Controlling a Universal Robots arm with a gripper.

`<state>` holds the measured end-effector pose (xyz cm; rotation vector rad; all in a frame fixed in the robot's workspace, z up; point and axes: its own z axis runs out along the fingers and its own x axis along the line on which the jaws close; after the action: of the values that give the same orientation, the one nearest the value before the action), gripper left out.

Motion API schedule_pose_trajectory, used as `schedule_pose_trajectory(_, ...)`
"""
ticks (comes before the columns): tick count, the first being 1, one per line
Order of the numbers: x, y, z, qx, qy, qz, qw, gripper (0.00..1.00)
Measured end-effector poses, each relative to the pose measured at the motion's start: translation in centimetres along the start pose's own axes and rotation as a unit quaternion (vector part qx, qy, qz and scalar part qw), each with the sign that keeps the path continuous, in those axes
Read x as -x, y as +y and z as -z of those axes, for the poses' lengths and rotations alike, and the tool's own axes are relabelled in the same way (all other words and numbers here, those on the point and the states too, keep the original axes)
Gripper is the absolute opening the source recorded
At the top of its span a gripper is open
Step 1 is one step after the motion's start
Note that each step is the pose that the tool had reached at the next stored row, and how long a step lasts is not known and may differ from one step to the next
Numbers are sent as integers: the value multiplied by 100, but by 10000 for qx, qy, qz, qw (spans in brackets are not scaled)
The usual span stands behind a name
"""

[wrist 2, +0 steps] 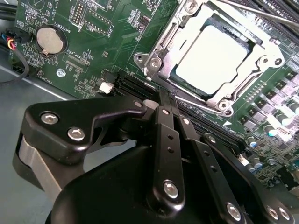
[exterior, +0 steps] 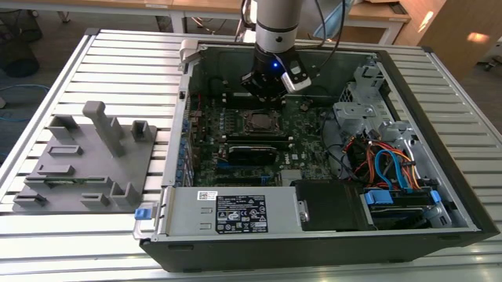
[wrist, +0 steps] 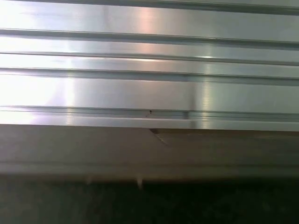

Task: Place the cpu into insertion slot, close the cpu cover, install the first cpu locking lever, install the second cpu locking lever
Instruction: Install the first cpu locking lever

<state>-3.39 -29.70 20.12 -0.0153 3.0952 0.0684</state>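
Slatted metal worktop [exterior: 117, 64] carrying an open computer case [exterior: 439, 194], with the motherboard [exterior: 306, 126] lying flat inside it. On the worktop beside the case, at the exterior view's left, stands a grey fixture [exterior: 86, 158] with upright pegs and blocks. Along the case edge nearest the exterior camera sits the power supply [exterior: 227, 212], and next to it, toward the exterior view's right, a bundle of blue and orange cables [exterior: 392, 167] beside a drive cage [exterior: 361, 114]. The arm [exterior: 276, 23] descends into the case from above, its gripper [exterior: 271, 88] poised over the motherboard just beyond the socket [exterior: 257, 121], at the socket's side farthest from the power supply. In the second wrist view the gripper [wrist 2: 163, 100] appears with its black linkages converging; the jaws stand together with no object between them, their tips close to the socket's lower corner without visibly touching it. The cpu [wrist 2: 212, 51] lies flat inside the socket [wrist 2: 243, 86], its pale metal top exposed through the square window of the cover [wrist 2: 163, 58], which lies down over the socket around the chip. A thin lever [wrist 2: 261, 16] runs along the socket's far side. A round coin cell [wrist 2: 49, 39] sits on the motherboard [wrist 2: 107, 51] well apart from the socket. The first wrist view shows the ribbed worktop [wrist: 149, 65] surface.
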Motion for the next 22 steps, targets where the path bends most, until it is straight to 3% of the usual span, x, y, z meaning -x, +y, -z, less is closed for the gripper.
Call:
schedule_pose_trajectory(4, 4, -1, -23, 47, 11, -2, 10000, 10)
schedule_pose_trajectory(15, 17, -4, -41, 53, 18, -3, 10000, 10)
schedule_pose_trajectory(22, 18, -4, -18, 53, 19, -3, 10000, 10)
